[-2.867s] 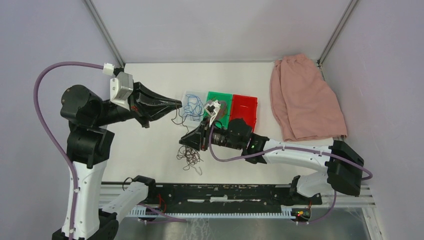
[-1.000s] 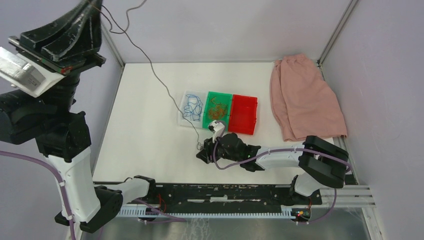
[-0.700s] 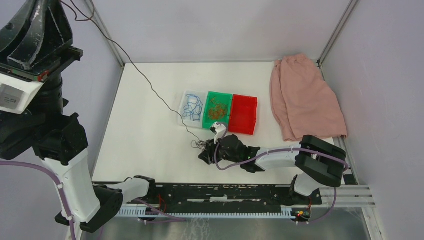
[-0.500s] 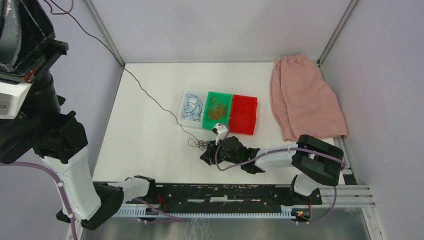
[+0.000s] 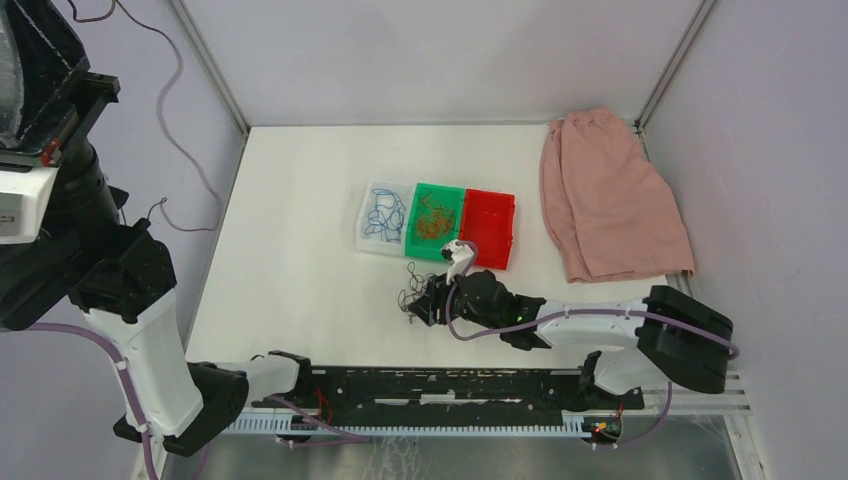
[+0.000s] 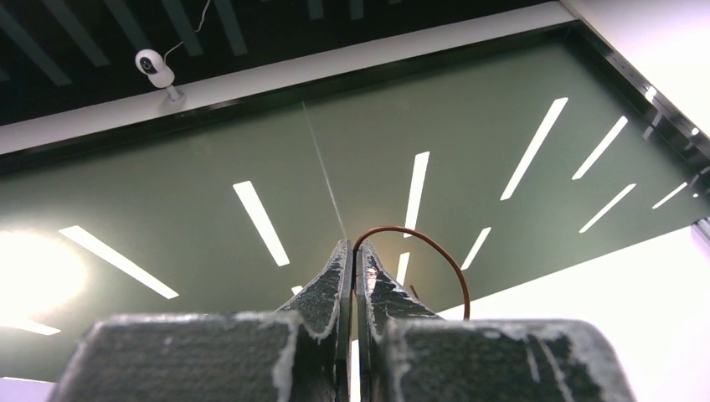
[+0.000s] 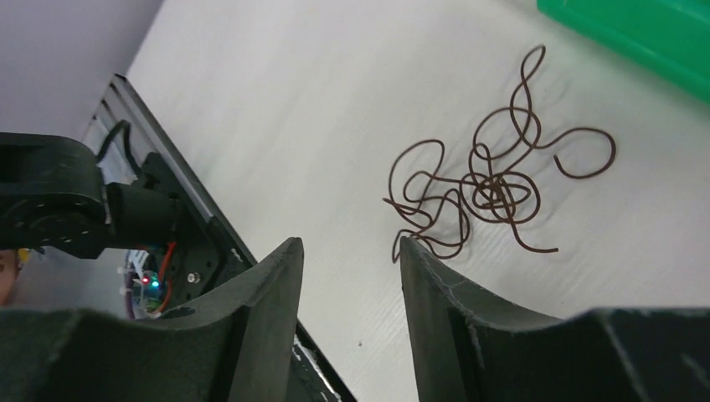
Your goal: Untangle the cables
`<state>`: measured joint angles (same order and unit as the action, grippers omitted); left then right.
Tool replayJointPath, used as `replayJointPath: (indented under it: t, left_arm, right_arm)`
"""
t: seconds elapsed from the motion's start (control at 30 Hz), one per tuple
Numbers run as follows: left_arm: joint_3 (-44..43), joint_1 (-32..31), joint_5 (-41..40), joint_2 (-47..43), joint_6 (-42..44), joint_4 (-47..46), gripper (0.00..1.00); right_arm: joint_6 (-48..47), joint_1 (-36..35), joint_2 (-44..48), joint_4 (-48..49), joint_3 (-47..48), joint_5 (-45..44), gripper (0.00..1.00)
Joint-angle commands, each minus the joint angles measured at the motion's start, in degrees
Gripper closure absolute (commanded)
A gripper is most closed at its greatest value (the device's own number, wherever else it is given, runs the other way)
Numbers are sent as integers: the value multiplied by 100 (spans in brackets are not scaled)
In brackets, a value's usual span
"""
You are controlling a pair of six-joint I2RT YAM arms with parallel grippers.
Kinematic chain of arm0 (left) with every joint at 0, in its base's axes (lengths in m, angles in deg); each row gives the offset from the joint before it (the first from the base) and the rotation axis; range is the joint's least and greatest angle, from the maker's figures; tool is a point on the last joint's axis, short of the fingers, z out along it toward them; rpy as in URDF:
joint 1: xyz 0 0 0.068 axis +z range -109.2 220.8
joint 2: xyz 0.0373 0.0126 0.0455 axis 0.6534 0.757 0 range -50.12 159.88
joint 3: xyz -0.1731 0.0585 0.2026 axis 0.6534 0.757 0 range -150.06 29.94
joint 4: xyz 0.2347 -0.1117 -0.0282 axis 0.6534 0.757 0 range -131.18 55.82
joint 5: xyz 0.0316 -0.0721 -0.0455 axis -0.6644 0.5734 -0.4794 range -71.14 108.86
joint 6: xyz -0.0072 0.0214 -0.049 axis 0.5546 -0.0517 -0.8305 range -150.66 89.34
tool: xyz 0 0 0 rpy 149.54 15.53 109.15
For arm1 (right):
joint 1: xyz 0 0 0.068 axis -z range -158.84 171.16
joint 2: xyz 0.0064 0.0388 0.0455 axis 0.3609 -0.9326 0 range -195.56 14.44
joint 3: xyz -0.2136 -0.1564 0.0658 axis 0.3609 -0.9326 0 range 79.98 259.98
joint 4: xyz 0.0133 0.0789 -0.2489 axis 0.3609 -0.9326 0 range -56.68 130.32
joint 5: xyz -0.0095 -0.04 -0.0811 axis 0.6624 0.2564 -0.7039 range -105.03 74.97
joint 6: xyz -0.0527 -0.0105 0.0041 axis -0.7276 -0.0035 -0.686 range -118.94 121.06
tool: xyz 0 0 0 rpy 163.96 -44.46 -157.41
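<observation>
My left gripper (image 6: 354,251) is raised high at the far left, pointing up, and is shut on one dark brown cable (image 6: 435,248). That cable (image 5: 186,140) hangs slack along the left wall, its lower end curling near the table's left edge. My right gripper (image 7: 350,243) is open and empty, low over the table (image 5: 300,260), just right of a small tangle of dark brown cable (image 7: 494,184). The same tangle (image 5: 411,297) lies in front of the bins in the top view. Blue cables (image 5: 381,213) lie in the clear bin, and orange-brown cables (image 5: 434,221) lie in the green bin.
A clear bin (image 5: 368,236), a green bin (image 5: 420,192) and a red bin (image 5: 488,228) stand in a row at mid table. A pink cloth (image 5: 610,195) lies at the back right. A black rail (image 5: 450,385) runs along the near edge.
The long cable was taut between my left gripper and the tangle; it has come free and hangs slack at the left wall. My right arm has shifted right, leaving the tangle on the table.
</observation>
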<state>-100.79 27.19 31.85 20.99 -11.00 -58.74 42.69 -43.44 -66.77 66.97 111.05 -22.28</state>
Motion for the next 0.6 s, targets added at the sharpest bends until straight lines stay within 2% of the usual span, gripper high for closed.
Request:
replayJointPath:
  t: [0.0,0.17,0.33,0.47,0.57]
  left_arm:
    - [228,9,266,-126,267,142,97]
    - [829,8,1012,-413,-17,773,97]
    - [1539,7,1762,-759,-257,1385,97]
    - [2111,5,2208,-934,-724,1570,97]
    - [2312,3,2481,-945,-1069,1635,97]
  right_arm:
    - [-312,25,711,-338,61,61,45]
    - [-826,26,1442,-1079,748,642,36]
    - [-1465,21,1817,-1942,2091,950,25]
    - [-1815,25,1731,-2273,2846,883,21]
    - [-2144,26,1601,-2647,3245,272,22]
